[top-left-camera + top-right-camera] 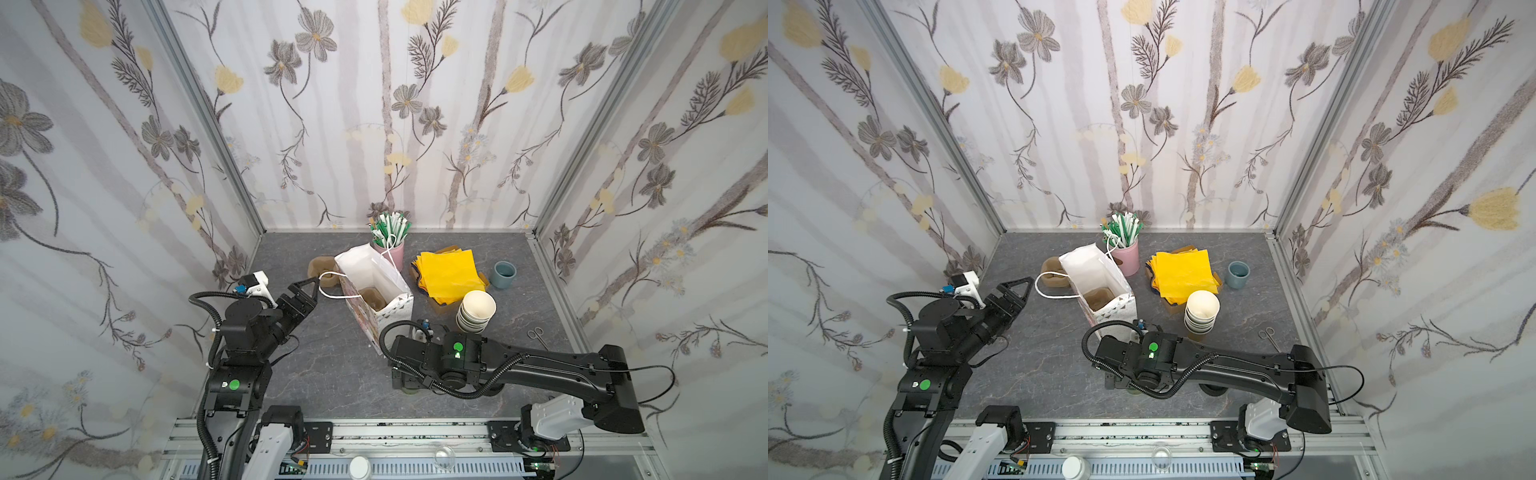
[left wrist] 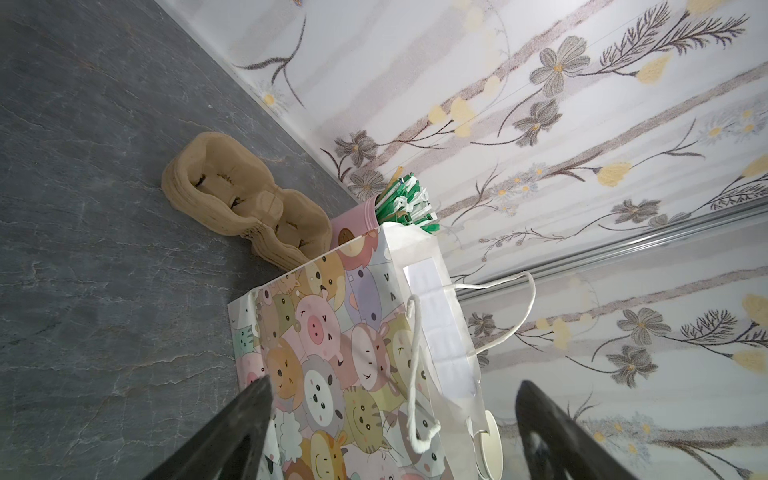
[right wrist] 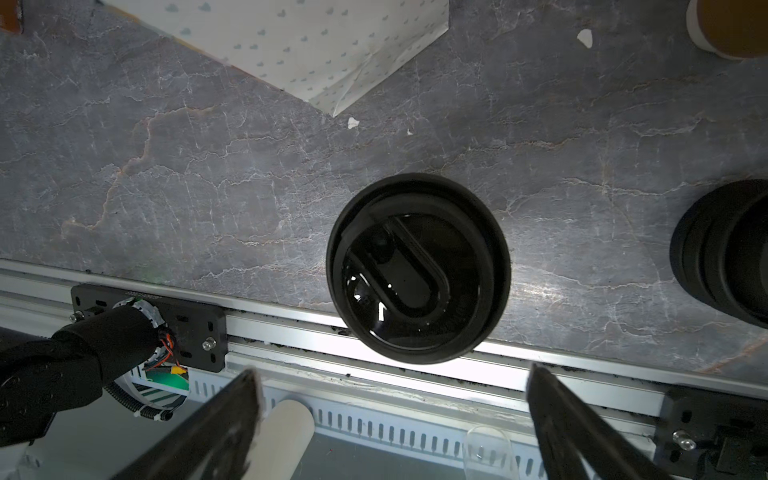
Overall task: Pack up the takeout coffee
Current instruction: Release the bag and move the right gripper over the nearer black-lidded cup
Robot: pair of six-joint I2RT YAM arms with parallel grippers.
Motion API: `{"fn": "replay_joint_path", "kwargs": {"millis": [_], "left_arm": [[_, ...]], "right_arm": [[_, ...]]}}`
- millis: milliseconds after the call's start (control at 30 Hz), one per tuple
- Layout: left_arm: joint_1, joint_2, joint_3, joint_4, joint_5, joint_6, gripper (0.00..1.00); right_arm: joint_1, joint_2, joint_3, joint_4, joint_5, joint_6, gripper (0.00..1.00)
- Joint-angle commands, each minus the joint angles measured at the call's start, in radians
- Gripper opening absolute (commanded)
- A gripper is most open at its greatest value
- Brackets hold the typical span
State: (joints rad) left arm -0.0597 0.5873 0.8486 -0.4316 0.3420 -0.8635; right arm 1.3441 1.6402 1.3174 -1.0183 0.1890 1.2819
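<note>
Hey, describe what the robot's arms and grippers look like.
The left arm and right arm are matte black with boxy links, a round green sticker on joints, and black corrugated cable hose looping alongside. A white housing sits near each base. The left gripper and right gripper have black, tapering open-frame fingers.

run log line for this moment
left gripper: open at bag handle | right gripper: open over takeout coffee | takeout coffee: on table, unpacked

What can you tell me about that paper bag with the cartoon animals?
The paper bag stands upright and open on the grey table. Outside it shows pastel cartoon animals; inside it is plain white. A brown pulp cup carrier sits at its bottom. Its white cord handle droops outward near the open left gripper; contact can't be told.
</note>
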Motion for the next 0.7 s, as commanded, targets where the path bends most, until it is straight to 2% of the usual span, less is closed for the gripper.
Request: {"fn": "replay_joint_path", "kwargs": {"millis": [0,267,667], "left_arm": [[0.000,-0.007,-0.005,0.036,0.009,-0.002,0.92],[0.000,-0.015,-0.007,0.036,0.008,-0.009,0.92],[0.000,-0.020,-0.015,0.040,0.006,-0.019,0.92]], "right_arm": [[-0.014,0.010,-0.003,0.022,0.007,0.029,0.98],[-0.040,0.047,0.013,-0.001,0.020,-0.001,0.79],[-0.072,0.093,0.039,-0.002,0.003,-0.117,0.79]]}}
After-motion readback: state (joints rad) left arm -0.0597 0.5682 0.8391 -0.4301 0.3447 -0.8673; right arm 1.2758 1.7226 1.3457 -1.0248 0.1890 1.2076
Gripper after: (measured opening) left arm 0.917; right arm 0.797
